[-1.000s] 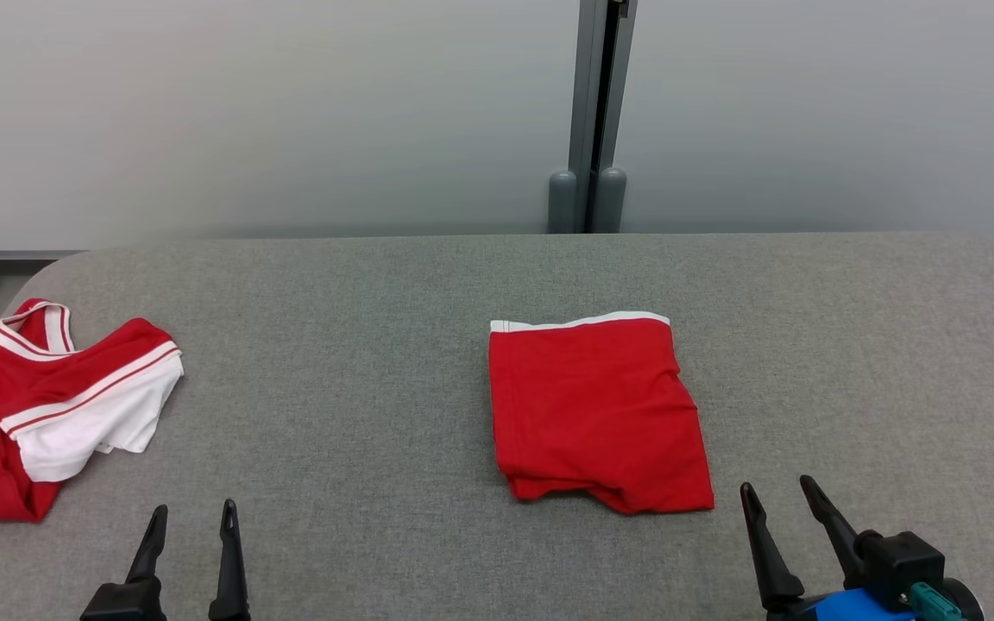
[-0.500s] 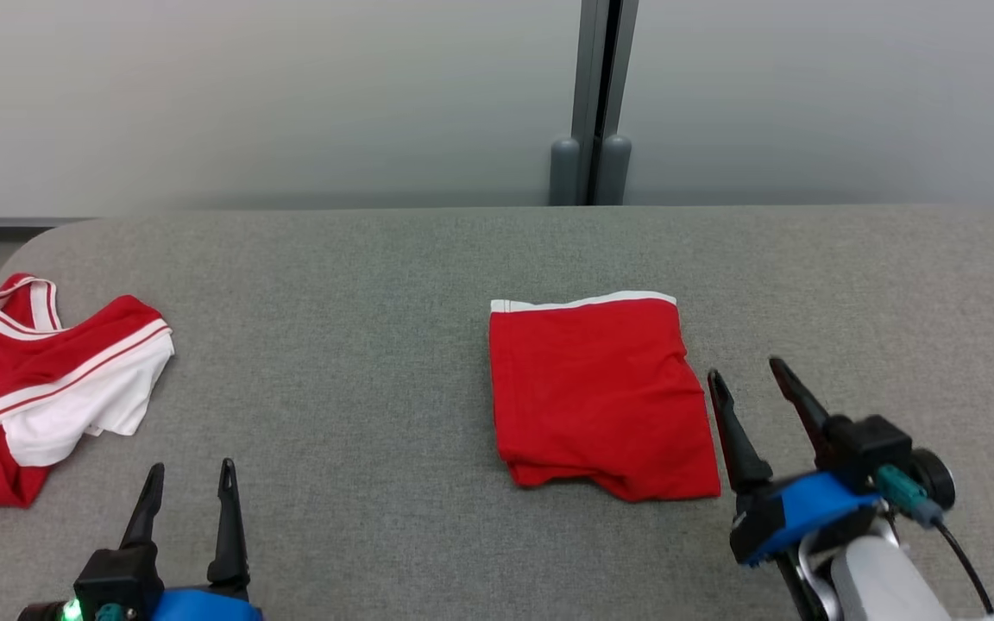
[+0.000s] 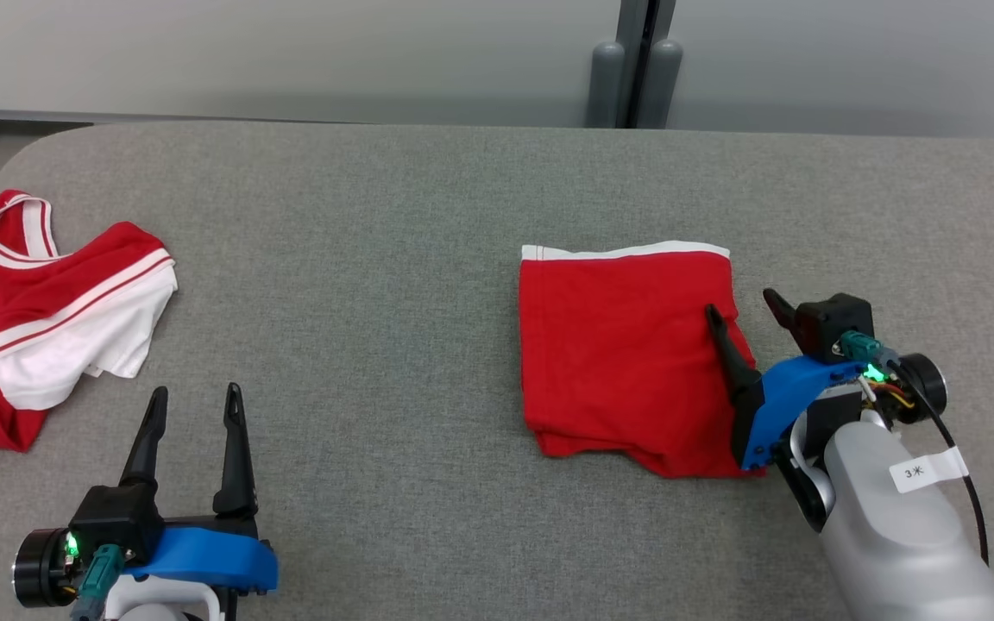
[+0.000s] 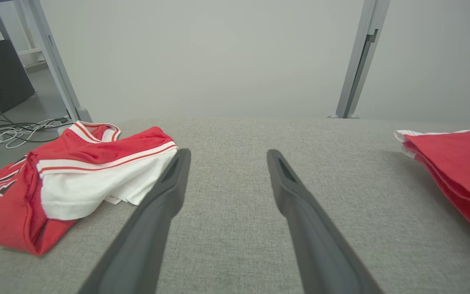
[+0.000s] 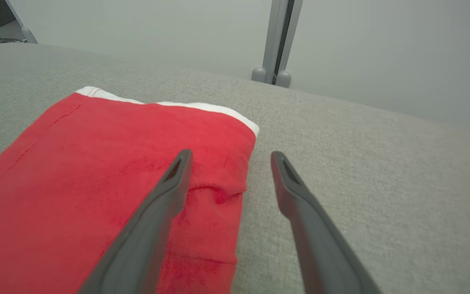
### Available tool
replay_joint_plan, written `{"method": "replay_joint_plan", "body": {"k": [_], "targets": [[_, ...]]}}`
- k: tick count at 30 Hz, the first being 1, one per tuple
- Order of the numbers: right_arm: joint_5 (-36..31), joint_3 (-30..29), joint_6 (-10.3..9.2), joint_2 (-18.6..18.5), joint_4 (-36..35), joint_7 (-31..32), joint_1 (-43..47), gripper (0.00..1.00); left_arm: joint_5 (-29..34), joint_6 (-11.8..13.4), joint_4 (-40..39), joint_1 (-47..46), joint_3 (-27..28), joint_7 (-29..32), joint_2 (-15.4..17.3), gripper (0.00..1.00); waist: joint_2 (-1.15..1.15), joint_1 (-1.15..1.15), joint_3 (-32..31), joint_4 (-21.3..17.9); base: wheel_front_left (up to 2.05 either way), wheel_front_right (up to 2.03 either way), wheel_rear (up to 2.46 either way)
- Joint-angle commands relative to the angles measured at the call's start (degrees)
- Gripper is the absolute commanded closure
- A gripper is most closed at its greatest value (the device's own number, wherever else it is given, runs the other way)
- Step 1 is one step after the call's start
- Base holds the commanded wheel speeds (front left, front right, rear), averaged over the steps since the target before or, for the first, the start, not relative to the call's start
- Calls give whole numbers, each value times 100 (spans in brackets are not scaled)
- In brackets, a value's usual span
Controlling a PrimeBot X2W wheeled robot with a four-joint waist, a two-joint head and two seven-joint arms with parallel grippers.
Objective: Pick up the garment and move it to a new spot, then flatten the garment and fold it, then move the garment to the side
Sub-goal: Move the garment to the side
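Head view: folded red garment (image 3: 626,354) lies flat, right of table (image 3: 376,259) centre | right gripper (image 3: 739,302) spread, straddling garment's right edge, gripping nothing | left gripper (image 3: 196,390) spread, empty, over table near red-white jersey (image 3: 48,319)

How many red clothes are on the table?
2. A folded red garment lies right of the middle, by the right gripper. A crumpled red-and-white jersey lies at the table's left edge, partly out of frame. More may lie out of view.
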Motion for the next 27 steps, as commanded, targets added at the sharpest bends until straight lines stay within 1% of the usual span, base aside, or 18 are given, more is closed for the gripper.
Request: {"method": "replay_joint_plan", "body": {"k": [1,7,11,12,13,18,23,27], "targets": [[-9,-9,1,-37,248,-38,-68,0,-26,-5,-23,-97,-31,-14,-7,0,-1,-1,116,88,0,0,0],[157,-74,1,54,995,-197,8,0,-90,19,-76,-211,-51,-14,-32,0,-1,-1,314,120,0,0,0],[272,109,2,153,1384,-255,73,0,-131,40,-68,-274,-87,-14,-35,0,-1,-1,362,118,0,0,0],[330,173,8,183,1421,-283,68,60,-127,43,-65,-272,-94,-14,-39,0,-1,-1,364,111,0,0,0],[394,259,8,204,1424,-311,51,100,-143,44,-70,-273,-99,-14,-39,0,-1,-1,361,102,0,0,0],[510,558,7,131,1267,-448,-259,100,-170,46,-210,-328,-115,-14,-41,0,-1,-1,340,22,0,0,0],[442,859,1,-165,1162,-489,-657,100,-180,28,-423,-398,-174,-14,-43,0,-1,-1,401,-86,0,0,0],[425,1129,1,-480,1187,-489,-1041,100,-178,27,-594,-431,-194,-14,-43,0,-1,-1,515,-209,0,0,0]]}}
